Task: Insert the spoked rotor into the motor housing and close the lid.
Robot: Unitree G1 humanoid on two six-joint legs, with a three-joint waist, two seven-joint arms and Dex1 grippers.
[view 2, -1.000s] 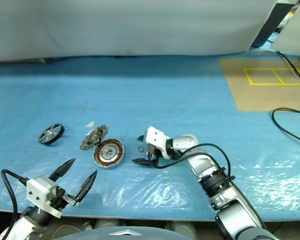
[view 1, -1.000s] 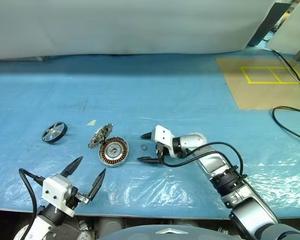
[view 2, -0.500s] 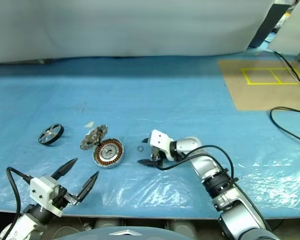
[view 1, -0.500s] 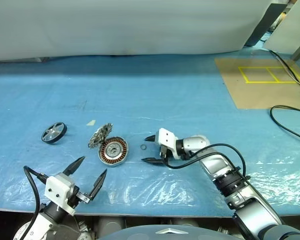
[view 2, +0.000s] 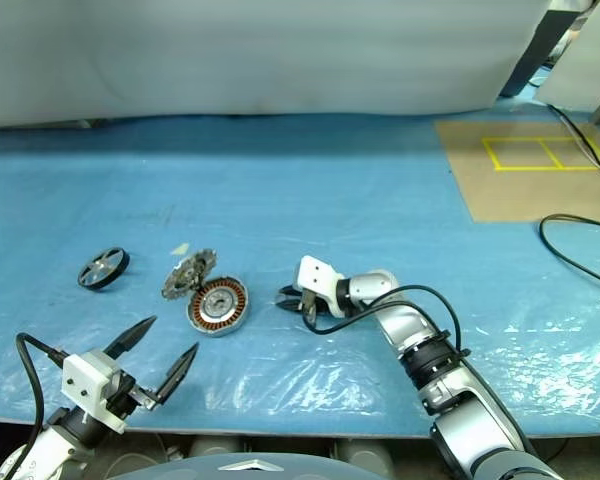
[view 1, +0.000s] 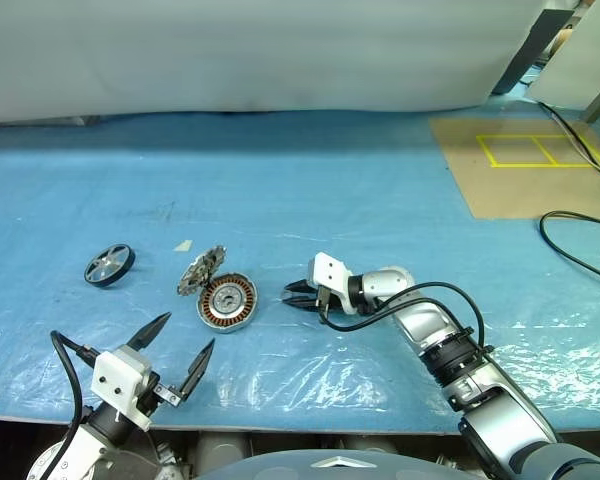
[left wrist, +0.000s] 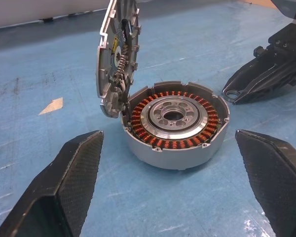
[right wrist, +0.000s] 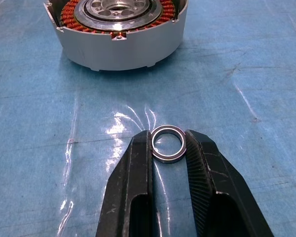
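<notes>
Metal ring [right wrist: 168, 143], small and bearing-like, sits pinched between the 2 black fingers of the right gripper [right wrist: 168, 148], low on the blue tarp-covered table [view 1: 380, 190] just beside the motor housing [view 1: 227, 301]. The ring is not named in the task, so this grip looks like a side step, perhaps a part that belongs in the hub.

The housing lies toward the table's near edge, copper windings up, its centre empty. The lid [view 1: 201, 271] leans on edge against the housing's far-left side, propped so the cavity stays reachable. The spoked rotor [view 1: 108, 265] rests well apart, toward the left edge, untouched, so insertion is not yet done.

The left gripper [view 1: 176, 345] hovers at the near edge, fingers spread wide and holding nothing, seemingly waiting its turn.
</notes>
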